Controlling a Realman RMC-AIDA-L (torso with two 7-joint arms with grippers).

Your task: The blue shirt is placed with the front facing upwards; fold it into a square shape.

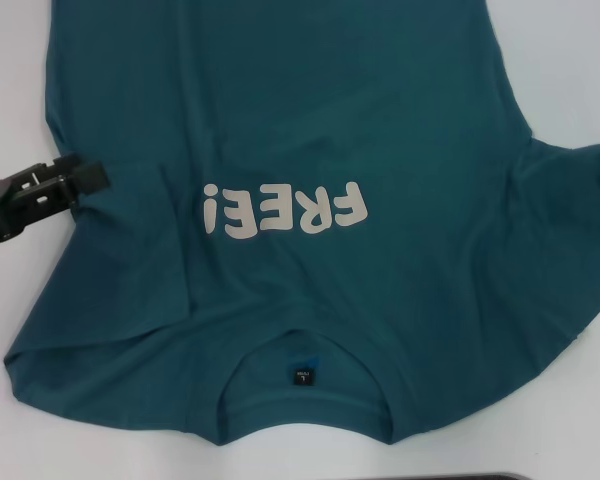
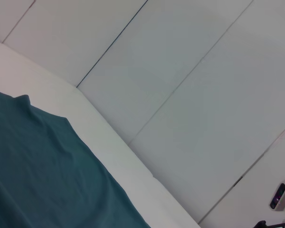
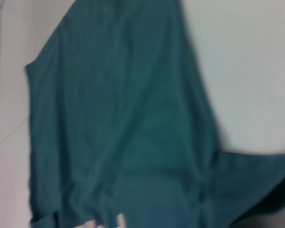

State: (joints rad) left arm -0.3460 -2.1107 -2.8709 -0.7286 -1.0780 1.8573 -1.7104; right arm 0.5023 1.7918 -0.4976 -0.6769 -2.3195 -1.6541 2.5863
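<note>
I have the blue shirt point(image 1: 330, 130) lying mostly flat on the white bench point(image 1: 570, 60), front up, with the collar and its small neck label point(image 1: 302, 374) towards the robot and the cream "FREE!" lettering point(image 1: 285, 212) reading upside down from the head camera; the left sleeve is already folded in over the body, so I judge the fold of the right sleeve to be under way.

My left hand point(image 1: 75, 180) sits at the shirt's left edge, just above the left sleeve point(image 1: 70, 330), with the lettering off to its inner side and the collar nearer the robot than the hand; I cannot tell whether its fingers are spread or pressed together, nor whether it is touching the cloth or just over it; the left wrist camera shows only shirt edge, bench and wall panels.

My right hand is not in the head view; its wrist camera looks down on the shirt's right side and sleeve, so I take it to be holding part of that side up.

Next move, as I see it: carry the right sleeve, already gripped, inward, while the left hand stays at the left edge.
</note>
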